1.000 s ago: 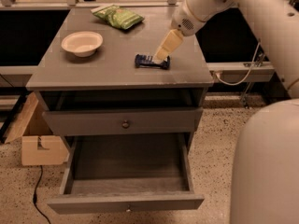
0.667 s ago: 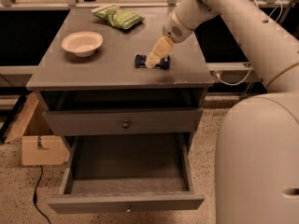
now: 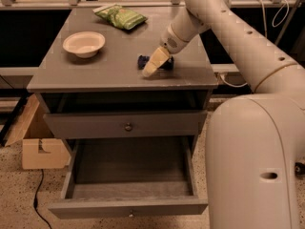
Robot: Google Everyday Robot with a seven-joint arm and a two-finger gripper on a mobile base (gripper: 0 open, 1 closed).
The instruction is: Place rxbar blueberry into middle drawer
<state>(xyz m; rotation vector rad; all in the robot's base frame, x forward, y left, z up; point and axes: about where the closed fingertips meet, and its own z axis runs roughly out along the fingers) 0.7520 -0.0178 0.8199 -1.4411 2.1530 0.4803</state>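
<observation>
Wrapper of dark blue shows at only two places, because the gripper [image 3: 147,71] lies across the rxbar blueberry [image 3: 142,61] and hides its middle. We see one blue end to the left of the pale wedge and a darker piece to the right of it. Any markings on the wrapper we cannot make out. The gripper points down and to the left of the frame, with its tip at the grey cabinet top [image 3: 95,75], just in front of the bar. From this side it looks like one pale wedge, so we cannot tell how far it is open or whether it has hold of the bar.

The bar lies flat on the cabinet top, in its right half and near the front edge, a little above the centre of the frame. Its long axis runs about left to right, nearly along that front edge. Which end is which we cannot say.

The arm [image 3: 224,27] comes in from the upper right. The large white robot body [image 3: 252,166] fills the lower right and covers the floor on that side. The middle drawer [image 3: 128,207] stands open at the bottom centre. Above it the upper drawer [image 3: 95,124] is closed. On the top, a bowl [image 3: 84,43] stands at the upper left and a green snack bag [image 3: 120,16] lies at the far edge. A cardboard box [image 3: 40,147] at the left is partly hidden by the cabinet.
</observation>
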